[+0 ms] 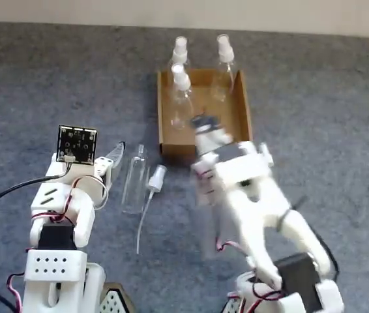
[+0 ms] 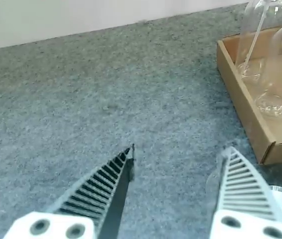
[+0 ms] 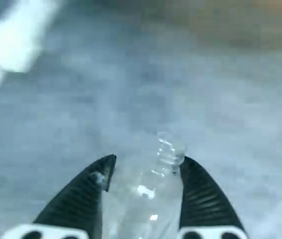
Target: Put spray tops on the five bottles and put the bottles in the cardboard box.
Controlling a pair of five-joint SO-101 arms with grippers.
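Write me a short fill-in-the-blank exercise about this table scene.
1. ___ upright clear plastic bottles at the brown cardboard box carry white spray tops.
2. The right gripper grips a clear bottle that has ___ spray top.
3. The left gripper is ___ and holds nothing.
4. The loose white spray top lies on the grey carpet, not in the ___.
Missing words: three; no; open; box.

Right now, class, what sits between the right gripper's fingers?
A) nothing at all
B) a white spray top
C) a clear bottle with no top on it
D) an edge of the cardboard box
C: in the right wrist view, the right gripper has a clear bottle between its fingers, and the bottle's threaded neck is bare.
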